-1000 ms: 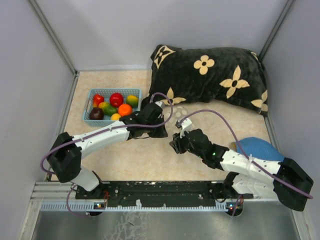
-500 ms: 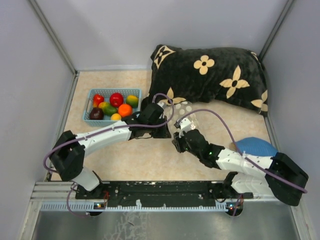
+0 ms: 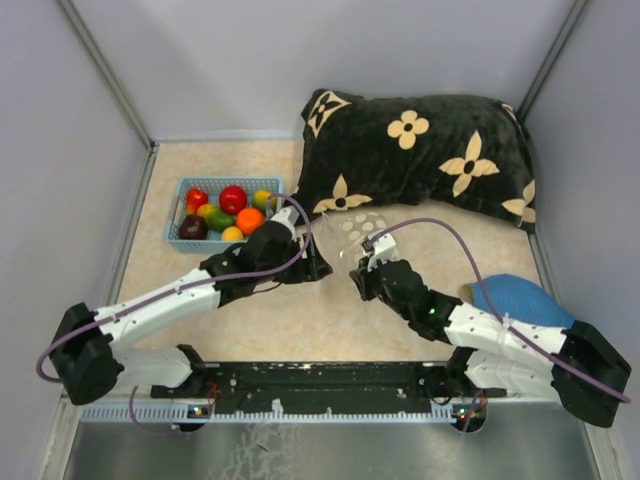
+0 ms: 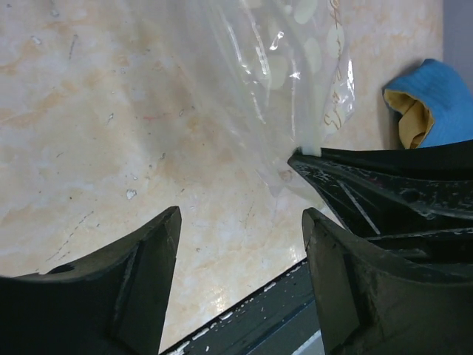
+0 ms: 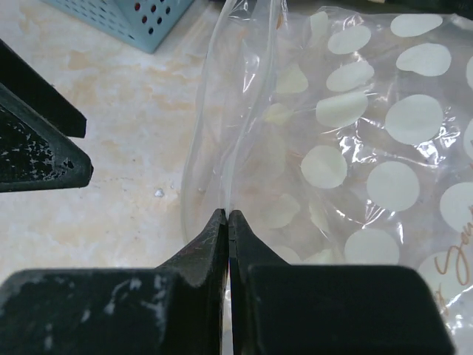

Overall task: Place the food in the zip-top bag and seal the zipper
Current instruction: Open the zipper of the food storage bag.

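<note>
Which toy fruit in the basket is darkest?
The dark brown fruit in the basket's near left corner; the others are red, orange, yellow or green.

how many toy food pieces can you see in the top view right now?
8, all in the light blue basket: far row, smaller red piece, round red piece, yellow-green fruit; middle, yellow piece, green piece, orange; near, dark brown piece, small yellow piece. Others may lie hidden underneath.

The food lies in the basket at the table's back left. Right of it, before the pillow, lies the zip-top bag. The left gripper is just left of the bag's near edge and the right gripper is on it. A cloth lies far right.
</note>
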You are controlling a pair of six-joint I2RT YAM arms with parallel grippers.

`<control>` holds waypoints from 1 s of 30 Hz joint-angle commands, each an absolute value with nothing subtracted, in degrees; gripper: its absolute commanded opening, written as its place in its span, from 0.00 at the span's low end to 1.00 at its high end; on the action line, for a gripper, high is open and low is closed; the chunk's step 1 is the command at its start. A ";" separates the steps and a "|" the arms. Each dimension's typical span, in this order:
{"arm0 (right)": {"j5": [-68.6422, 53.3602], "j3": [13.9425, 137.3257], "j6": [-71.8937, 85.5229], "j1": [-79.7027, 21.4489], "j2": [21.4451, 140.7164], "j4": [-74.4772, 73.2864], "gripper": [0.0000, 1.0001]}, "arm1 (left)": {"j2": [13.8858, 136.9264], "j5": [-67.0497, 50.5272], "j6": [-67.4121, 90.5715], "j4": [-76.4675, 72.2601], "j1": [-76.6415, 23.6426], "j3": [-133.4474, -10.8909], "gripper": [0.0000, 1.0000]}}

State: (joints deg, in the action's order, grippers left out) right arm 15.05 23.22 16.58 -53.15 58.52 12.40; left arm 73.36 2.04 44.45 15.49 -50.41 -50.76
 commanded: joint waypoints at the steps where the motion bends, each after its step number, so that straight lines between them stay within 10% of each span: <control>1: 16.28 23.37 18.76 -53.79 54.15 15.20 0.00 | 68.47 6.29 48.91 8.71 -49.85 -44.04 0.75; 23: 16.19 24.03 15.88 -53.88 55.77 14.22 0.00 | 84.80 1.36 49.26 5.18 -46.64 -53.86 0.74; 30: 19.81 25.22 14.08 -55.53 58.55 13.70 0.00 | 88.92 2.57 48.97 8.78 -46.71 -55.30 0.55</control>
State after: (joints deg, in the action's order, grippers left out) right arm 15.94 23.22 15.77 -53.65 57.43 11.42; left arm 88.05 1.61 49.25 6.74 -46.61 -53.89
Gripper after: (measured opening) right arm 0.009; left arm 0.602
